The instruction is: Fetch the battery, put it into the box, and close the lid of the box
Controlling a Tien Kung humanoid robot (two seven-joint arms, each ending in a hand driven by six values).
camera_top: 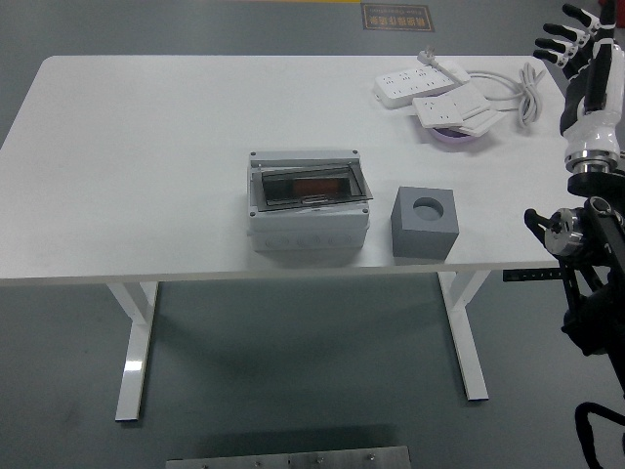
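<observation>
**Box shut on the desk as we hold our hand clear**

Grey workshop floor surrounds the white desk [146, 147], where the grey box [309, 210] sits near the front edge with its clear lid [311, 186] lying flat over the opening. Through that lid we make out a reddish-orange shape that we take to be the battery [312, 184], though we cannot be certain. Just beside the box, to its right, stands a grey block [426, 224] with a round socket in its top, which looks empty. Power strips [430, 88] and a coiled cable [522, 83] lie at the far right corner, well apart from the box.

We judge the task all but finished: what remains is to check that the lid is fully latched. To do that well we would come in from above, press evenly along the lid's front edge, and avoid dragging the box across the desk.

Our right hand [576, 49] is held roughly level beyond the desk's right edge, fingers spread and holding nothing. Our left arm is out of view.
</observation>
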